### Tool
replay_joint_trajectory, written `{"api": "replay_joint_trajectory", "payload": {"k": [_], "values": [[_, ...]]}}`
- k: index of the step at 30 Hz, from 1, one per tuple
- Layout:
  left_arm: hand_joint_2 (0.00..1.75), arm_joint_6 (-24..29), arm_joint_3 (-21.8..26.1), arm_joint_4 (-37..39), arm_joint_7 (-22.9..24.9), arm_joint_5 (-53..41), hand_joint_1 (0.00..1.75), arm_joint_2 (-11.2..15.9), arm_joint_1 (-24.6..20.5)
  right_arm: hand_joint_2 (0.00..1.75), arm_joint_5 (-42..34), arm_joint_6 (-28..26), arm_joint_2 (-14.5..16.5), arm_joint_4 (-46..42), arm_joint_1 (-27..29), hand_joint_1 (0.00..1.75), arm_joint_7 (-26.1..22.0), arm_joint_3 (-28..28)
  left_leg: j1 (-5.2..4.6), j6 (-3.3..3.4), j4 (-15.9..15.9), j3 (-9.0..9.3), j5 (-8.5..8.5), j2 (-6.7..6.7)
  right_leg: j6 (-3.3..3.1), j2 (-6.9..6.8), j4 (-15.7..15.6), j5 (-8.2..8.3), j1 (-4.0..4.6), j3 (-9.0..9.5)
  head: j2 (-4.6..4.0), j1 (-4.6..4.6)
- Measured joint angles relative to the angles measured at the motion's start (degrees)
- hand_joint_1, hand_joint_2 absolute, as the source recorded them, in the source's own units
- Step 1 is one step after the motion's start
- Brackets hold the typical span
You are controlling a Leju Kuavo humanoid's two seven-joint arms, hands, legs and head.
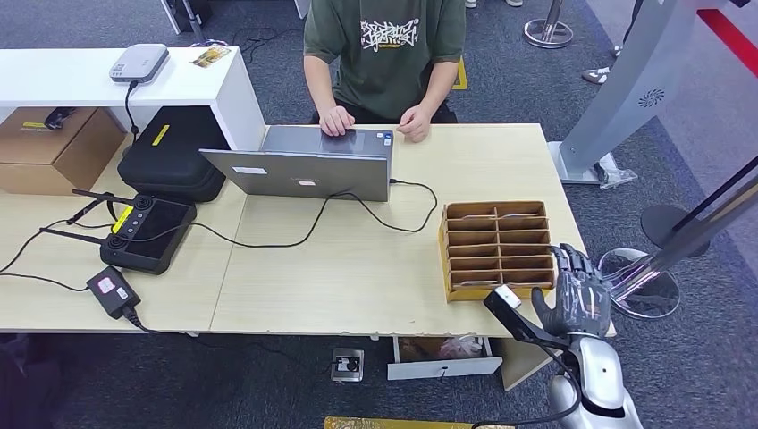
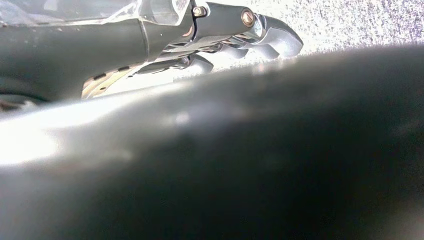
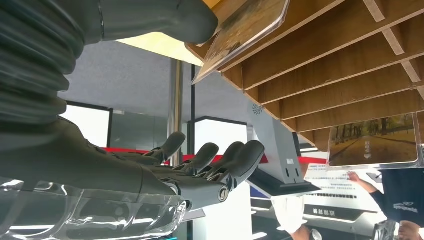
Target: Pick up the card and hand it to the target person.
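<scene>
From the head view I see the brown slotted wooden card rack (image 1: pixel 497 249) near the right end of the pale wooden bench (image 1: pixel 357 268), with thin cards lying in several slots. My right hand (image 1: pixel 579 295) sits just beside the rack's near right corner — fingers spread, nothing between them. A person in a green printed T-shirt (image 1: pixel 386 49) sits across the bench at a grey laptop (image 1: pixel 304 170).

In the left wrist view my left hand (image 2: pixel 235 35) is partly visible; I cannot tell its state.

In the right wrist view a clear-sleeved picture card (image 3: pixel 245 32) juts from a slot edge, my thumb (image 3: pixel 165 20) touching it — another photo card (image 3: pixel 372 140) sits in a farther slot.
</scene>
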Motion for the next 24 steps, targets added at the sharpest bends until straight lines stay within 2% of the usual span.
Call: {"api": "replay_joint_trajectory", "payload": {"k": [3,9,14,18,24], "values": [[0.00,0.0,0.0,0.0,0.0,0.0,0.00,0.0,0.0,1.75,0.0,0.1,0.0,0.2,-0.2,1.17,0.0,0.0,0.00,0.00,0.0,0.00,0.00,0.00,0.00,0.00,0.0,0.00,0.00,0.00,0.00,0.00],[0.00,0.0,0.0,0.0,-0.2,0.0,0.00,0.0,0.0,1.75,0.0,0.2,0.0,0.3,-0.2,1.32,0.0,0.0,0.00,0.00,0.0,0.00,0.00,0.00,0.00,0.00,0.0,0.00,0.00,0.00,0.00,0.00],[0.00,0.0,-0.1,0.0,-0.2,-0.1,0.00,0.0,0.0,1.75,-0.1,0.1,0.0,0.3,-0.1,1.61,0.0,0.0,0.00,0.00,0.0,0.00,0.00,0.00,0.00,0.00,0.0,0.00,0.00,0.00,0.00,0.00],[0.00,0.0,-0.2,0.0,-0.1,-0.1,0.00,0.0,0.0,1.75,0.0,0.1,0.0,0.0,0.1,1.66,-0.2,0.2,0.00,0.00,0.0,0.00,0.00,0.00,0.00,0.00,0.0,0.00,0.00,0.00,0.00,0.00],[0.00,0.0,-0.2,0.0,-0.2,0.0,0.00,0.0,0.1,1.75,-0.3,-0.5,0.0,-3.8,1.5,1.61,-1.2,0.9,0.00,0.00,0.0,0.00,0.00,0.00,0.00,0.00,0.0,0.00,0.00,0.00,0.00,-0.01]]}}
